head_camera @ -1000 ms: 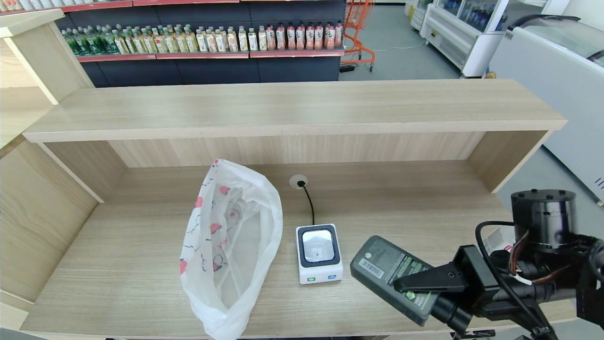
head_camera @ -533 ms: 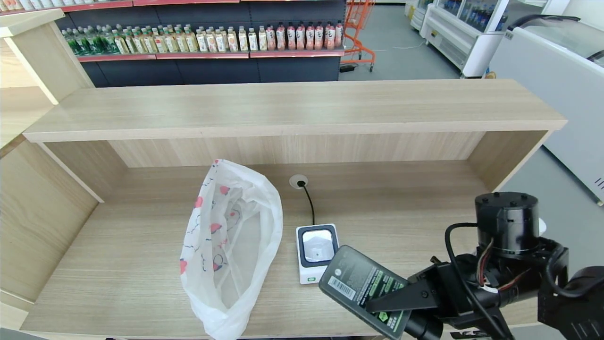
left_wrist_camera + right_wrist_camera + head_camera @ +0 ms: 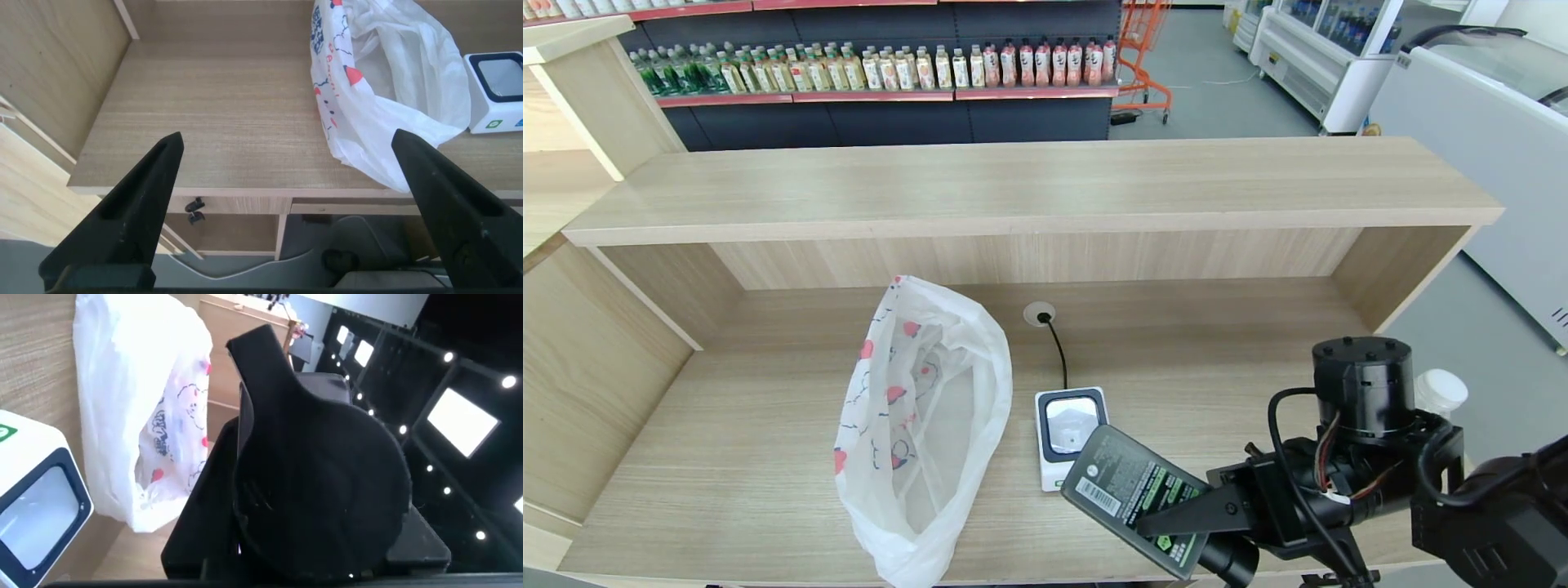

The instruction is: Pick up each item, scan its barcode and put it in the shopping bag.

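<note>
Dark grey-green flat bottle point(image 3: 1131, 498) with a white barcode label point(image 3: 1098, 496) sits clamped in my right tool point(image 3: 1168, 531), held tilted above the counter point(image 3: 727, 457) near its front edge, right of the middle. One black finger lies across the bottle's upper face. The bottle's far corner overlaps the front right corner of the white box scanner with a dark glass window point(image 3: 1068, 425), which stands near the middle of the counter with a black cable running to the back.

The label faces up, away from the scanner's window, so I judge this bottle lifted but not yet scanned. It likely needs turning over the glass first.

Left of the scanner lies the white translucent plastic shopping bag with red prints point(image 3: 923, 425), mouth gaping upward. As far as its thin walls let me see, it holds nothing yet, so I take the bagging as not started.

A white-capped bottle point(image 3: 1440, 392) stands by the counter's right edge, partly hidden behind my right arm, and probably waits its turn.

My left tool point(image 3: 288, 140) hangs over the front left part of the counter, fingers spread wide, gripping nothing.
</note>
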`<state>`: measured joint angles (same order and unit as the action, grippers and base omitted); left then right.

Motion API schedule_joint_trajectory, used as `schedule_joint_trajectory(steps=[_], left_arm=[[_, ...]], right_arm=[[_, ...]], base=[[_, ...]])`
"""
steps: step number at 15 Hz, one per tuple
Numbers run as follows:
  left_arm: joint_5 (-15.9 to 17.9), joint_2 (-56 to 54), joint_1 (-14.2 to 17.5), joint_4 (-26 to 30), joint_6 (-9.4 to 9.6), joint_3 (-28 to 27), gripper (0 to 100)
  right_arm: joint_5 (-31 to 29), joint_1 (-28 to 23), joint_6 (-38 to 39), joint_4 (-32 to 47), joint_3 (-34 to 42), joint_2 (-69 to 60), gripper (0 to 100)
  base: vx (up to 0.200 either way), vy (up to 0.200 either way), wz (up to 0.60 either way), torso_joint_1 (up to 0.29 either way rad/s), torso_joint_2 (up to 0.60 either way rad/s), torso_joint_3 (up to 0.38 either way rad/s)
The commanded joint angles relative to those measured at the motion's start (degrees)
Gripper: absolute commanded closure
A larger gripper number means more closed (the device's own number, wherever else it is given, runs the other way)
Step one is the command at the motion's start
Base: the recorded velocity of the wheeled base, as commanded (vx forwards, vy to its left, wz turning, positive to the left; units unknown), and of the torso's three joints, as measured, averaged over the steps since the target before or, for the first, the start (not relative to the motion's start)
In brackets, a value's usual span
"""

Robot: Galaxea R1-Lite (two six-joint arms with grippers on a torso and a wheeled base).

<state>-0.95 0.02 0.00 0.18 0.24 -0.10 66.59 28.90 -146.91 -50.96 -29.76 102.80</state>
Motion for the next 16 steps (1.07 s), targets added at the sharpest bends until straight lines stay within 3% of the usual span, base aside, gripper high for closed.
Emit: schedule_joint_trajectory(steps=[1, 15, 16], left_arm=[[-0.02, -0.02, 0.0, -0.01, 0.02, 0.01, 0], [-0.02, -0.02, 0.0, -0.01, 0.02, 0.01, 0], [-0.02, -0.02, 0.0, -0.01, 0.02, 0.1, 0]], right_arm=[[0.04, 0.1, 0.04, -0.55, -0.3, 0.91, 100], [-0.05, 0.54, 0.83, -0.46, -0.3, 2.58, 100], [-0.05, 0.98, 8.31, -0.55, -0.65, 1.17, 100]], base=[[0.0, 0.0, 0.0, 0.0, 0.0, 0.0], [0.0, 0.0, 0.0, 0.0, 0.0, 0.0], [0.0, 0.0, 0.0, 0.0, 0.0, 0.0]])
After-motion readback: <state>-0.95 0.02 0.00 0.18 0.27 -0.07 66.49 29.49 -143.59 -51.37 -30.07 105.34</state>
